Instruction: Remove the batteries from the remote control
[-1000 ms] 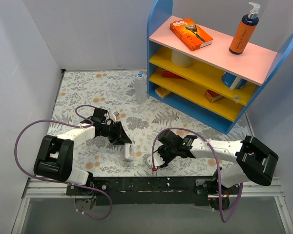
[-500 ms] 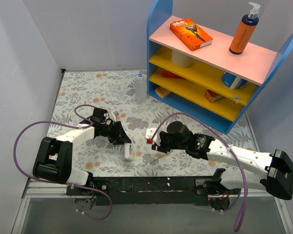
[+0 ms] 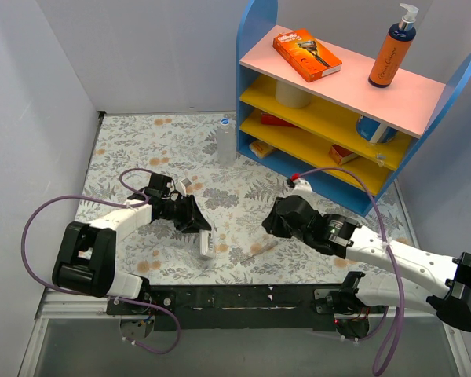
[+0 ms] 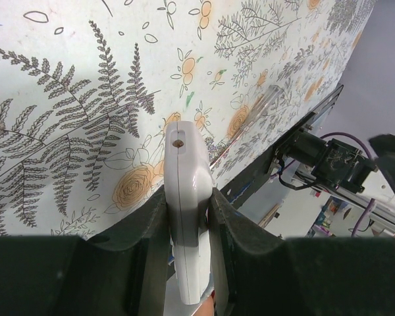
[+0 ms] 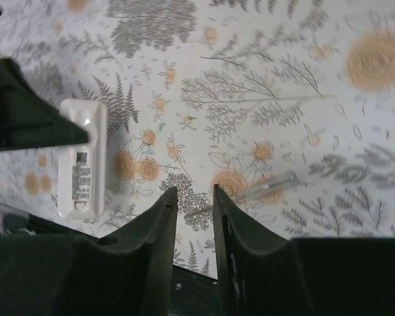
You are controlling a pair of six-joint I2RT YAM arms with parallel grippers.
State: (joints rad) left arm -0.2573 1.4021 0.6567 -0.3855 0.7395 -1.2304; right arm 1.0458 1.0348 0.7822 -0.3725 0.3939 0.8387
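Left gripper clamped on the remote control by its broad faces, low at the near edge of the floral mat — thin grip on smooth plastic, so any sideways push could twist it loose. Remote's a slim white bar, label on one face, batteries not in sight. Right gripper hovers to its right — jaws slightly apart, empty

The remote control ends within the picture.

you can read no text: print on the orange box, pump bottle and remote control is too small.
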